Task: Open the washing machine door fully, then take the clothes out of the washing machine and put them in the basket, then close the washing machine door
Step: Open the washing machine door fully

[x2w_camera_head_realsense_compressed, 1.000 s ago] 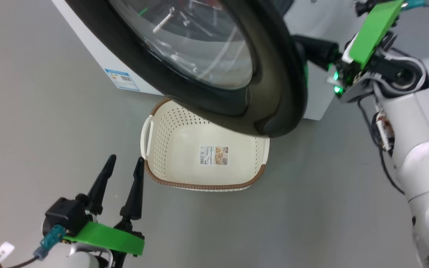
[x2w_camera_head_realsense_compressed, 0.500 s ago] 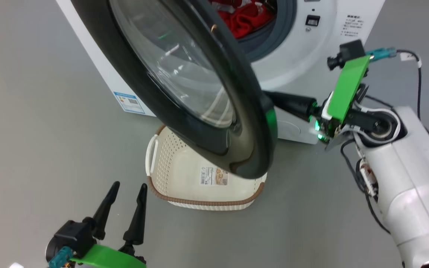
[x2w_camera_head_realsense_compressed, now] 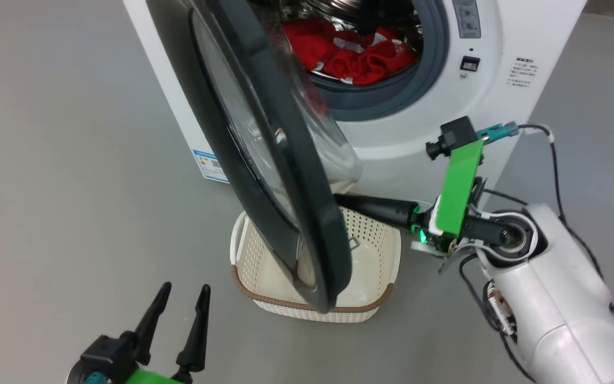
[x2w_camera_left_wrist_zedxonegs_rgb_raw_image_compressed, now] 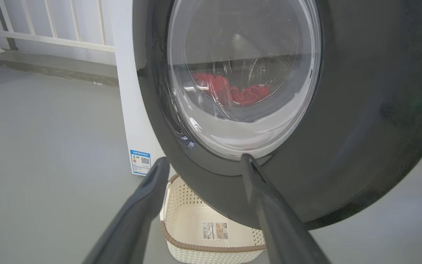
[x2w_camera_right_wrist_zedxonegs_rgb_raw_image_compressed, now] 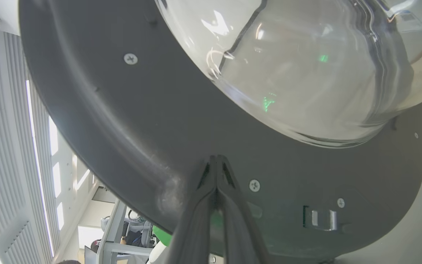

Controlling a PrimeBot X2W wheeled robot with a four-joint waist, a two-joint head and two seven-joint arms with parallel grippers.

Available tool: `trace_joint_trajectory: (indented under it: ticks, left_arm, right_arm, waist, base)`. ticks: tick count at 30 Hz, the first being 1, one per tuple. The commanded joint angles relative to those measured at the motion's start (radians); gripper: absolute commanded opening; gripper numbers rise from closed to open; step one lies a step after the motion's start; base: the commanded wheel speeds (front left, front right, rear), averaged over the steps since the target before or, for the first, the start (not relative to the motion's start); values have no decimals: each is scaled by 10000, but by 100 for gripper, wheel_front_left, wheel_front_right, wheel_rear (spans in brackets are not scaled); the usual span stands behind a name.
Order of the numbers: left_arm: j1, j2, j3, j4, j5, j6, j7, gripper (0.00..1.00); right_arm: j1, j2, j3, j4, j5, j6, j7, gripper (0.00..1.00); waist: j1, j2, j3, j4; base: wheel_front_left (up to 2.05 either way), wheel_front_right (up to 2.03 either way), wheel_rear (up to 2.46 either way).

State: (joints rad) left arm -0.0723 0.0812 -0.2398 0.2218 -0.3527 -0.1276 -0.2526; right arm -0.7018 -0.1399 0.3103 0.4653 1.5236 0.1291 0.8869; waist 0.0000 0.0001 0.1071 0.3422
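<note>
The white washing machine (x2w_camera_head_realsense_compressed: 504, 32) stands at the top of the head view with the red clothes (x2w_camera_head_realsense_compressed: 349, 53) lying in its drum. The black washing machine door (x2w_camera_head_realsense_compressed: 264, 160) stands swung out, nearly edge-on to me, above the cream basket (x2w_camera_head_realsense_compressed: 376, 314) on the floor. My right gripper (x2w_camera_head_realsense_compressed: 341, 201) is shut, and its tips (x2w_camera_right_wrist_zedxonegs_rgb_raw_image_compressed: 216, 158) press the door's grey inner face (x2w_camera_right_wrist_zedxonegs_rgb_raw_image_compressed: 123, 121) below the glass bowl (x2w_camera_right_wrist_zedxonegs_rgb_raw_image_compressed: 306, 73). My left gripper (x2w_camera_head_realsense_compressed: 185, 288) is open with nothing in it, at the lower left on the door's outer side (x2w_camera_left_wrist_zedxonegs_rgb_raw_image_compressed: 361, 110). Through the glass I see the clothes (x2w_camera_left_wrist_zedxonegs_rgb_raw_image_compressed: 229, 91).
Grey floor lies all around. A blue sticker (x2w_camera_left_wrist_zedxonegs_rgb_raw_image_compressed: 140, 161) marks the machine's lower side panel. A metal latch (x2w_camera_right_wrist_zedxonegs_rgb_raw_image_compressed: 321, 218) sits on the door's inner rim right of my right fingers. White railings (x2w_camera_left_wrist_zedxonegs_rgb_raw_image_compressed: 50, 22) run behind the machine.
The door has swung wider, from broadside to nearly edge-on, with my shut right gripper following against its inner side. The head view has shifted, so the drum and clothes now show.
</note>
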Motion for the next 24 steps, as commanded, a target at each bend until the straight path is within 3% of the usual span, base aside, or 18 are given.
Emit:
trace_joint_trajectory:
  ticks: [1,24]
  left_arm:
    - [-70,60,441,-207,98,-31,-92,100]
    - [196,-170,770,-223,218,-31,-92,100]
  right_arm:
    - [118,391,242,-441,115,16,-4,0]
    - [606,812,1123,-906,296,16,-509,0]
  waist:
    - [0,-1,-123,135]
    - [0,-1,-438,1509]
  base:
    - [0,0,0]
    - [0,0,0]
